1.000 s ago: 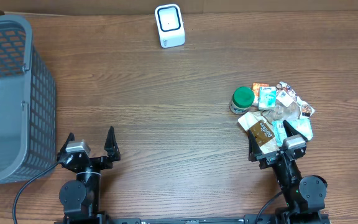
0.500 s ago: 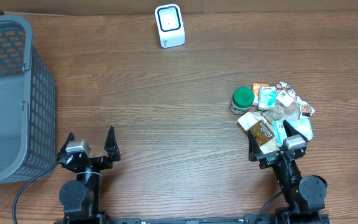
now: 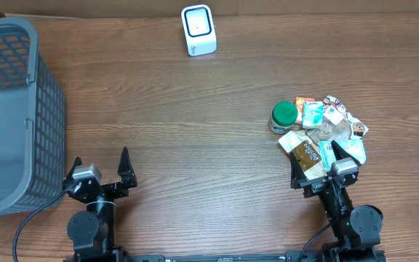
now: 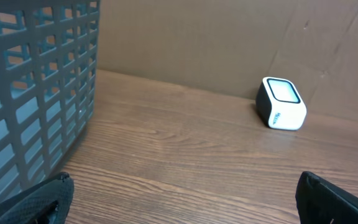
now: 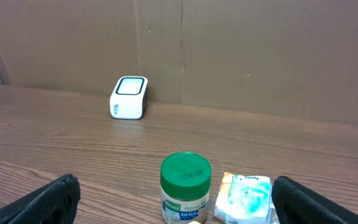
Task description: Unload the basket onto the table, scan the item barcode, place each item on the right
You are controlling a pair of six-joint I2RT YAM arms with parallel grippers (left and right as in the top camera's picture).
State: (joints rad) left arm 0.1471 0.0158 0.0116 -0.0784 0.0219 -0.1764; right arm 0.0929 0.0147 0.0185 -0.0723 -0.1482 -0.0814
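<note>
Left jaws shift slightly leftward, wide open, empty, near grey basket (image 3: 49, 124) at desk (image 3: 195, 131) left edge. White scanner (image 3: 198, 30) stands at far middle. Green-lidded jar (image 3: 283, 116) touches heap of packets (image 3: 326, 132) on right, well apart from scanner. Right jaws wide open, empty, just by heap's near edge.

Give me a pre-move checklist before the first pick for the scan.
1. Left fingers open, empty: ok.
2. Right fingers open, empty: ok.
3. Scanner in view at the far edge, nothing around it: ok.
4. Jar upright at the left edge of the pile, lid on: ok.
5. Barcode visible on any item: cannot tell.
6. Basket off the line from pile to scanner: ok.
</note>
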